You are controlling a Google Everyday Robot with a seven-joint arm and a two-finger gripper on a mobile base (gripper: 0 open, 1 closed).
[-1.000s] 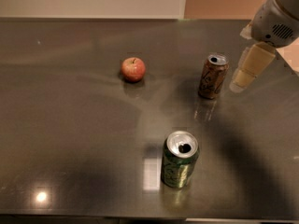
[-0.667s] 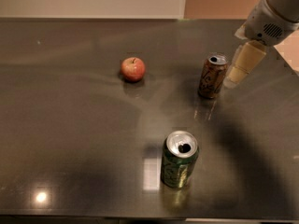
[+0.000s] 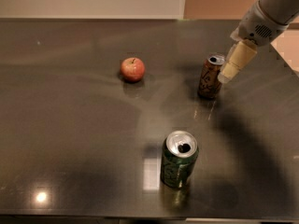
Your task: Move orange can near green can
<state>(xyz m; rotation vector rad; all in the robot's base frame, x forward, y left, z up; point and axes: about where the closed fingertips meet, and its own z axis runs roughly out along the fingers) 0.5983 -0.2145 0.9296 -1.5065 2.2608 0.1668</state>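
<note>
The orange can [image 3: 210, 77] stands upright on the dark table [image 3: 70, 125], right of centre, its opened silver top showing. The green can [image 3: 178, 159] stands upright nearer the front edge, below and left of the orange can. My gripper [image 3: 227, 72] comes in from the upper right on a white arm. Its cream fingers [image 3: 238, 60] hang just right of the orange can's top, very close to it. I cannot tell if they touch it.
A red apple [image 3: 132, 69] sits on the table left of the orange can. The table's right edge [image 3: 282, 55] runs diagonally behind the arm. A pale wall is at the back.
The gripper has moved left and slightly down, from clear of the orange can to right beside its top. The cans and apple have not moved.
</note>
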